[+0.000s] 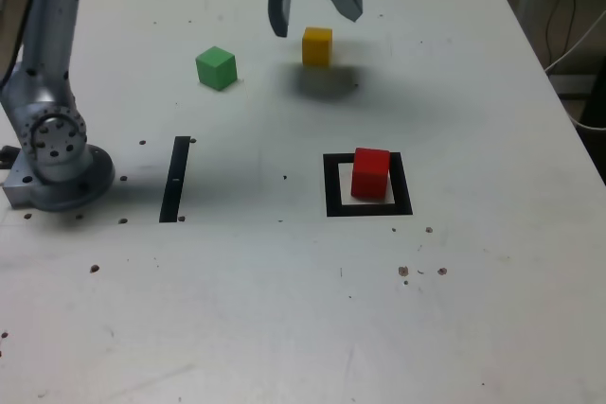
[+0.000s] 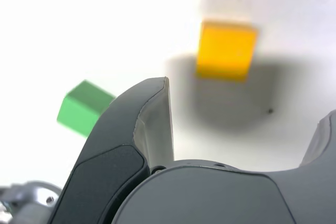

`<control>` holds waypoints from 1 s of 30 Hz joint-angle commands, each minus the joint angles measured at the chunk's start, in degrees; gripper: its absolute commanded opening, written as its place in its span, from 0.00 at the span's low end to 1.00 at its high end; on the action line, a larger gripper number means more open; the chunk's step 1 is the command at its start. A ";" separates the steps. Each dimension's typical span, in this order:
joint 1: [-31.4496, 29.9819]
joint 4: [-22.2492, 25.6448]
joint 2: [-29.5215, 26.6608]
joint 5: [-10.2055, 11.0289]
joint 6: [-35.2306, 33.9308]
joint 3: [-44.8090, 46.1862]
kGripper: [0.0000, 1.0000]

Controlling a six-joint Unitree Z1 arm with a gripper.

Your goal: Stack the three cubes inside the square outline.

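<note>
Gripper (image 1: 317, 18) hangs over the far part of the table (image 1: 492, 309), jaws wide apart w/ nothing between them. Yellow cube (image 1: 317, 46) sits right under it on the tabletop, not touched as far as I can see; a dark shadow lies on the table just in front of that cube. In the wrist view the yellow cube (image 2: 227, 50) shows out past the jaws, clear of both, and the gripper (image 2: 247, 124) takes up only the lower part of the frame.

Green cube (image 1: 217, 68) is off to the exterior view's left of the yellow one, apart from it, also on bare table; the wrist cam catches it (image 2: 81, 107) half hidden behind one jaw.

Red cube (image 1: 370, 173) stands alone inside the square outline (image 1: 333, 186), nearer to me, on the pale centre, towards the outline's far side.

Arm base (image 1: 57, 163) is bolted down at the exterior view's left edge. A thin black strip (image 1: 175, 179) lies flat btw the base and the outline. Small dark specks dot the tabletop.
</note>
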 commanded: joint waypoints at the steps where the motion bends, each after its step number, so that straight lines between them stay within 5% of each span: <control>1: 0.34 0.58 1.51 0.34 1.63 -1.67 0.97; 12: 2.07 -0.40 3.68 2.29 5.22 -0.13 0.95; 30: 1.85 -4.51 6.34 1.13 5.04 1.32 0.83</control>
